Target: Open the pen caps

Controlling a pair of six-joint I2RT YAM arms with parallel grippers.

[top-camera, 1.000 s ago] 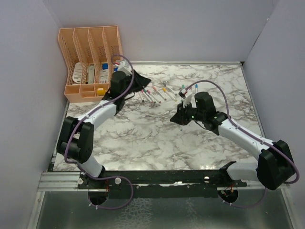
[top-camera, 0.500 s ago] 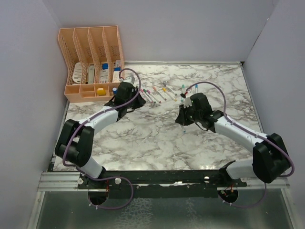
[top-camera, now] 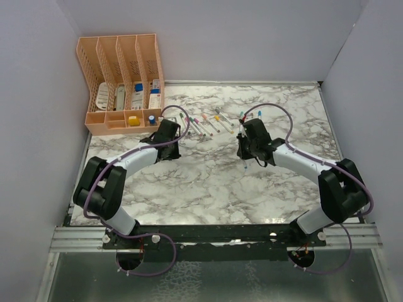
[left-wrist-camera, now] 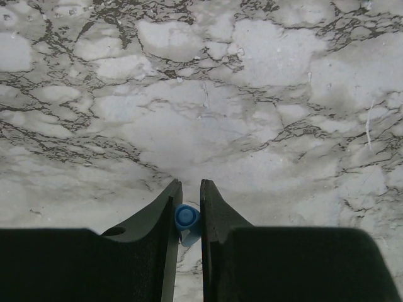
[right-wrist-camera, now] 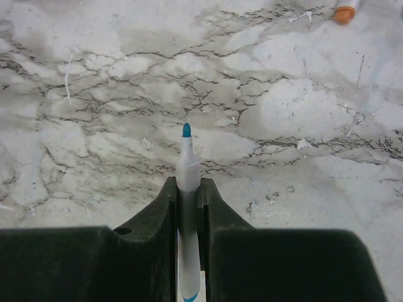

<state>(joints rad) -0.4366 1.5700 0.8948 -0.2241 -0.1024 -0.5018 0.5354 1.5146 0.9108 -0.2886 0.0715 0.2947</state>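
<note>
Both hands are clamped nearly closed. Left hand (left-wrist-camera: 187, 190) pinches the light, slick blue cap (left-wrist-camera: 186, 218); right hand (right-wrist-camera: 187, 184) grips the stiff pen (right-wrist-camera: 187, 165) mid-barrel.

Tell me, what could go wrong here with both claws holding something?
The small blue cap is pinched in the left gripper; it could slip and roll off.
The pen in the right gripper is uncapped; lowered carelessly, it may mark the table.
Either arm could nudge the loose pens nearby.

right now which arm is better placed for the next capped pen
Left, probably: left gripper sits beside the pen row holding only a blue cap; right gripper holds an uncapped pen.
</note>
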